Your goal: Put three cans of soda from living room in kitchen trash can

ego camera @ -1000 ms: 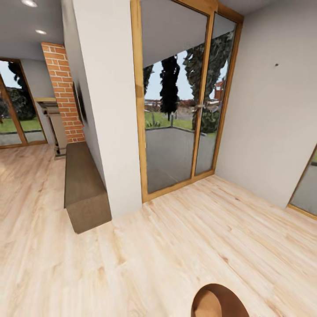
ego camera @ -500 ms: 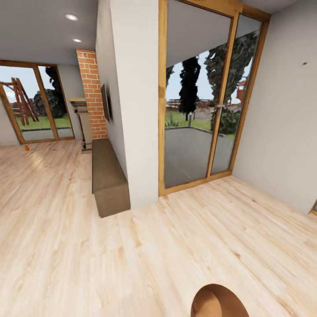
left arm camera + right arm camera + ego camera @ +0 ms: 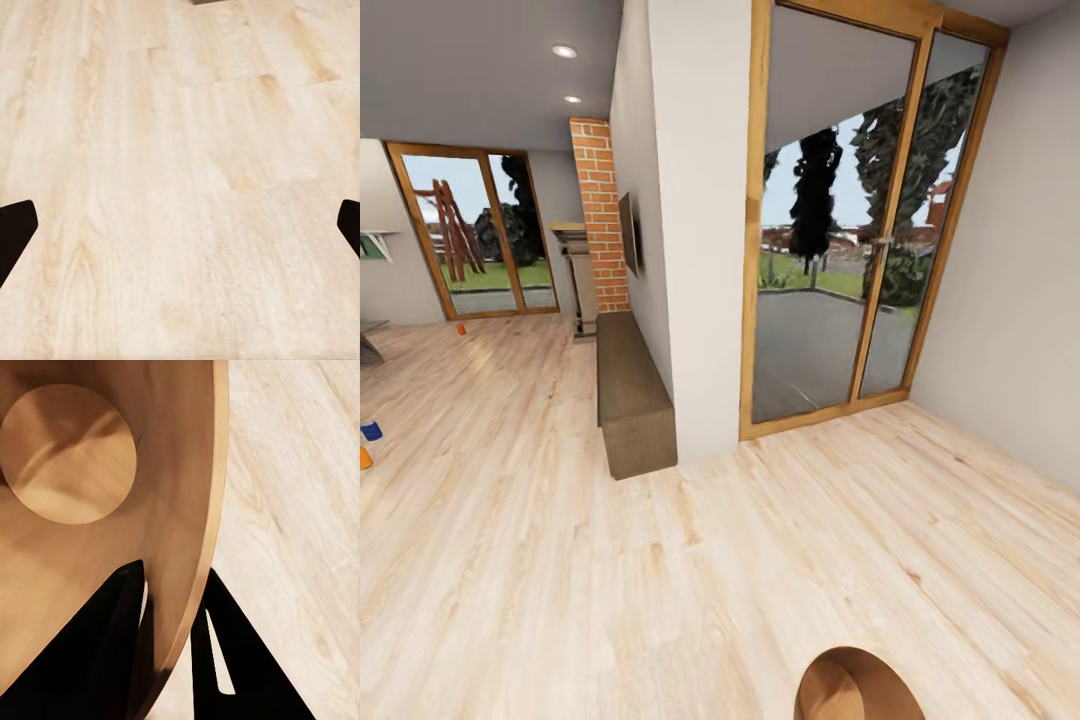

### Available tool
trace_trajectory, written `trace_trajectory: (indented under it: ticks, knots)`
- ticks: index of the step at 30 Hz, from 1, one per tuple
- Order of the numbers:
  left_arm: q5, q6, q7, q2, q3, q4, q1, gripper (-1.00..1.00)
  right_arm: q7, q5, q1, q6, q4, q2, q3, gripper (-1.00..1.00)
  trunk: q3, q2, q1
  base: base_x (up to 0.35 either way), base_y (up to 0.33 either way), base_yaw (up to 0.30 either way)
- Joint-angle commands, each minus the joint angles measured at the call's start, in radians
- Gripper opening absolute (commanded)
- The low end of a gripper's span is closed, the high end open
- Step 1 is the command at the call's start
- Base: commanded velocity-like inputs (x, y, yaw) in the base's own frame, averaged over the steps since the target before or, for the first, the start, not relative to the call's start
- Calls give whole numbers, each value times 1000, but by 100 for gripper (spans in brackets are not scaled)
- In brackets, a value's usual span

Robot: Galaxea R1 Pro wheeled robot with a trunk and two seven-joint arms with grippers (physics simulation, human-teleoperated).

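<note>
The tash can is held up close: its orange-brown inside (image 3: 161, 502) shows in the right wrist view, with my right gripper (image 3: 176, 611) shut on its wall, one dark finger inside and one outside. Its rim (image 3: 857, 655) also peeks up at the bottom of the head view. Far off on the plank floor stand a dark blue can (image 3: 371, 431) and an orange can (image 3: 363, 458) at the left edge. Another orange can (image 3: 461, 328) stands near the far glass doors. My left gripper (image 3: 180, 232) hangs open over bare floor.
A white wall pillar (image 3: 695, 250) stands ahead, with a low brown bench (image 3: 632, 395) along its left side and a brick fireplace (image 3: 600, 220) behind. Wood-framed glass doors (image 3: 840, 250) lie ahead on the right. Open plank floor stretches left into the living room.
The head view has swung left, so the pillar and doors have shifted right in the picture. The blue can and an orange can have come into sight at the left edge.
</note>
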State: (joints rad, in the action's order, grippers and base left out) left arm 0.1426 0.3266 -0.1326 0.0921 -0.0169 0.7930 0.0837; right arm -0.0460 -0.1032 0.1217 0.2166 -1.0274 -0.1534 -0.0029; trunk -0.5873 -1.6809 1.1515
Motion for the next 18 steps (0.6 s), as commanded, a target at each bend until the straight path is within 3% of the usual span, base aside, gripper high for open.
trace_trajectory:
  ticks: [1, 8, 18]
  knots:
    - [1, 0, 0, 1, -1, 0, 0, 100, 5, -1, 0, 0, -1, 0, 0, -100, 0, 0, 0, -8, 0, 30]
    - [0, 0, 1, 1, 1, 0, 0, 100, 5, 0, 0, 0, 0, 1, 1, -100, -7, 0, 0, 54, 0, 58]
    - [-5, -1, 1, 1, 2, -1, -1, 100, 5, 1, 0, 0, 1, 2, 6, -100, -21, 0, 0, 219, 12, 87]
